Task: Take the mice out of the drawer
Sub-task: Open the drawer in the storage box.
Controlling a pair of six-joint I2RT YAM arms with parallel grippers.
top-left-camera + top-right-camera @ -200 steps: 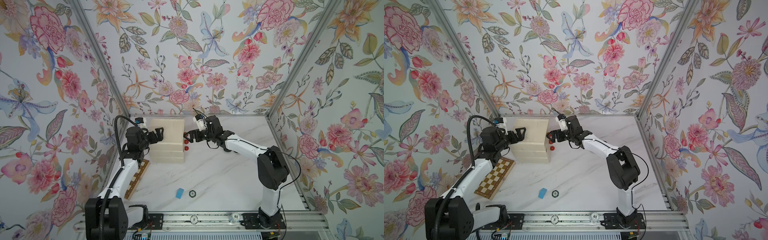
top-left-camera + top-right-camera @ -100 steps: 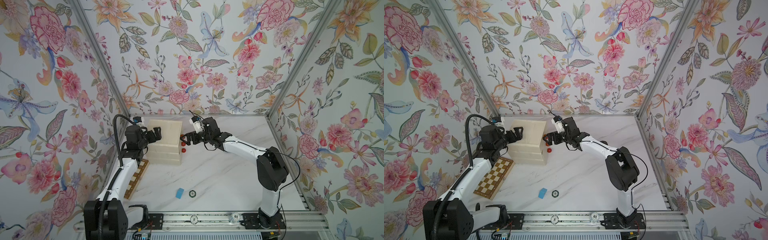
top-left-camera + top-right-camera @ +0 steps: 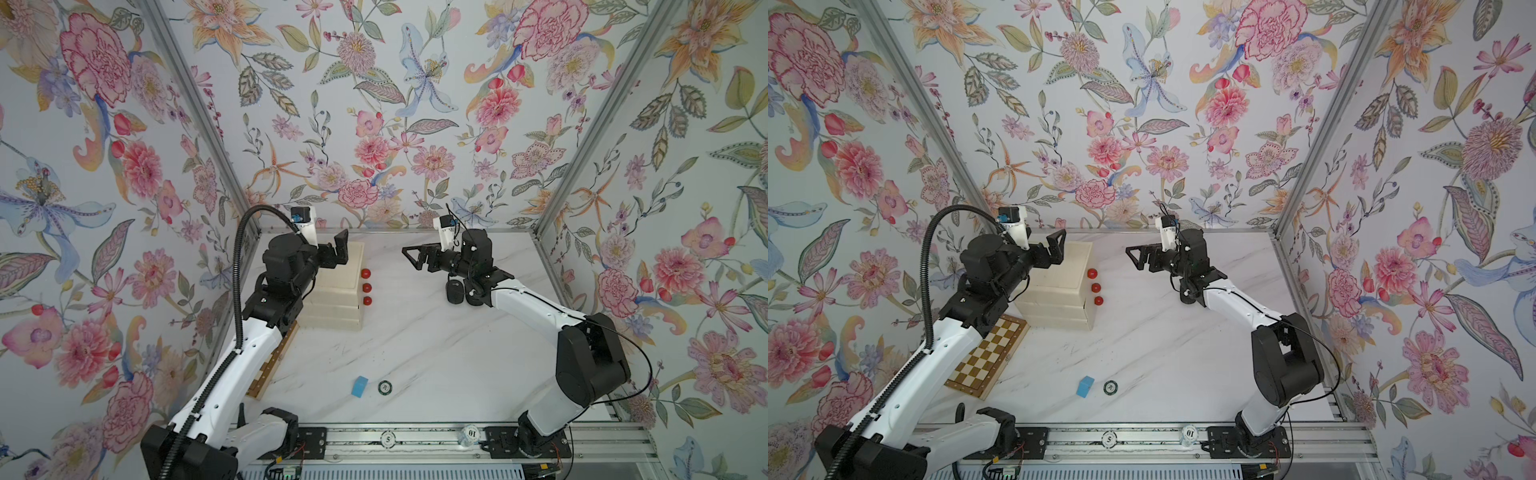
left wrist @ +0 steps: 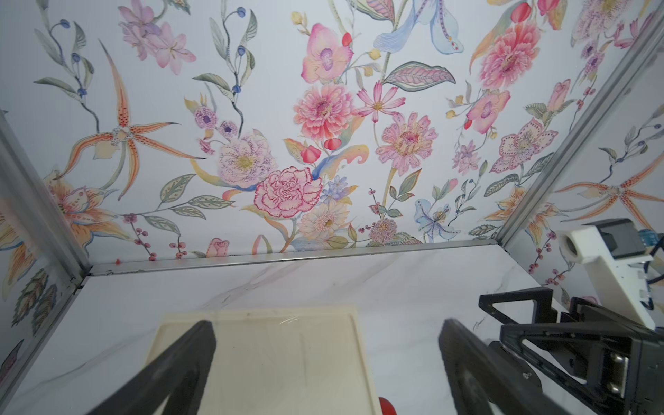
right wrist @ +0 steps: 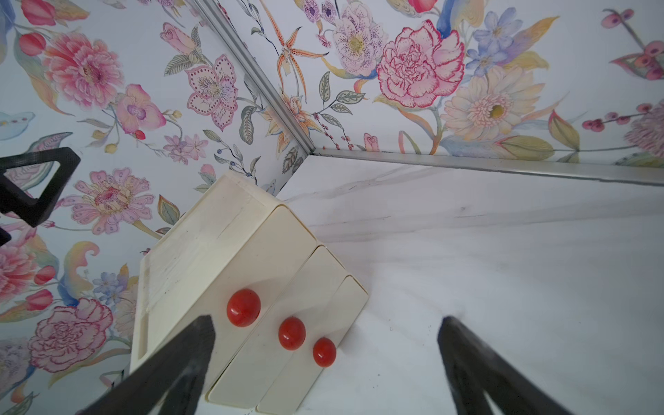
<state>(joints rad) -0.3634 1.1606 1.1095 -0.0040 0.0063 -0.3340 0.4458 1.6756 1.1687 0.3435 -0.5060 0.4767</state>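
The cream drawer unit [image 3: 332,291] [image 5: 222,251] stands at the back left, its three red-knobbed drawers [image 3: 366,287] all pushed in. No mice show inside it. A black oval mouse [image 3: 454,291] [image 4: 517,366] lies on the table under my right wrist, partly hidden by the arm. My left gripper [image 3: 334,251] [image 3: 1052,255] [image 4: 327,323] hangs open over the unit's top, holding nothing. My right gripper [image 3: 411,257] [image 3: 1133,257] [image 5: 325,319] is open and empty, a short way right of the knobs and pointing at them.
A chessboard [image 3: 988,357] lies at the left under my left arm. A blue block [image 3: 359,385] and a round black-and-white chip [image 3: 385,387] sit near the front. Flowered walls close in the left, back and right, and a metal rail [image 3: 386,436] runs along the front.
My right gripper has drawn back to the right, away from the drawer fronts it was close to. My left gripper has shifted slightly further over the unit's top.
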